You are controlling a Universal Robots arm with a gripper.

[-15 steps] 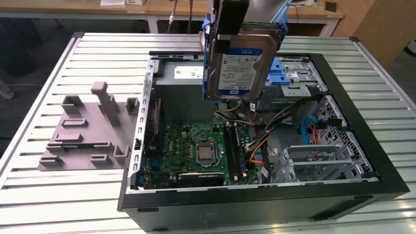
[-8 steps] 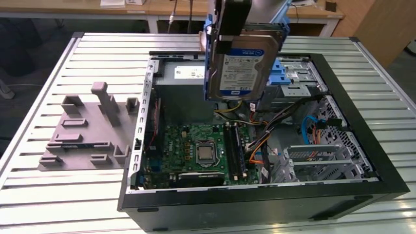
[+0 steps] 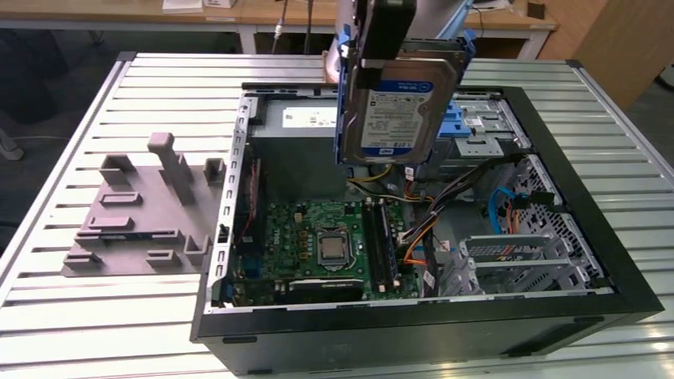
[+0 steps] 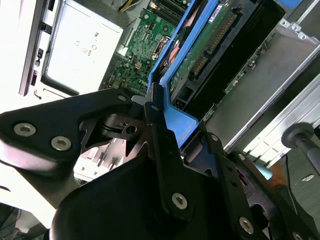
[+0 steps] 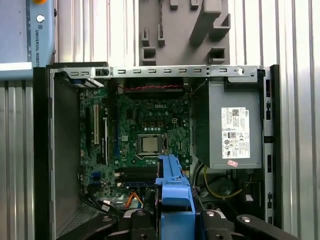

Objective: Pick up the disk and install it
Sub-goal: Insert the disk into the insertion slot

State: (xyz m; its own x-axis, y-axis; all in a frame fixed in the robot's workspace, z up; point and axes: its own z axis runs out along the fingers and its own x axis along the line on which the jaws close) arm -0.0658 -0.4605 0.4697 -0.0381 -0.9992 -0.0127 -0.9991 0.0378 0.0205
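The gripper (image 4: pixel 162 117) is clenched on the disk (image 3: pixel 406 110), its black fingers (image 4: pixel 154 125) pressed on either side of the blue carrier frame. The disk hangs on edge in the air above the open computer case (image 3: pixel 421 332), touching nothing else.

The hold looks to be on the plastic frame at one end, with most of the drive's weight below it. A knock on the lower edge could therefore twist the disk in the jaws or flex the frame.

Just beneath the disk's lower corner lies a loose bundle of cables (image 3: pixel 406 185). A straight descent there risks snagging a wire or pushing on a connector. Beside them the motherboard (image 3: pixel 316 237) lies bare with its processor socket exposed, so a slip would drop a heavy metal corner onto it.

Toward the exterior view's right stand the silver metal bays (image 3: pixel 495 130) with blue rails. Their sheet edges are hard and close-set, and a tilted or offset approach would likely jam the frame against them.

The power supply (image 5: pixel 235 125) closes off the corner of the case behind the disk, and the case's black wall (image 3: pixel 589 205) bounds the bays' far side. Inside the case, room is tight.

Above the rim the air is free on every side. The slatted table (image 3: pixel 158 87) around the case offers no obstacle. The grey fixture (image 3: pixel 137 213) sits well apart at the exterior view's left, with a wooden desk (image 3: pixel 263 9) farthest back
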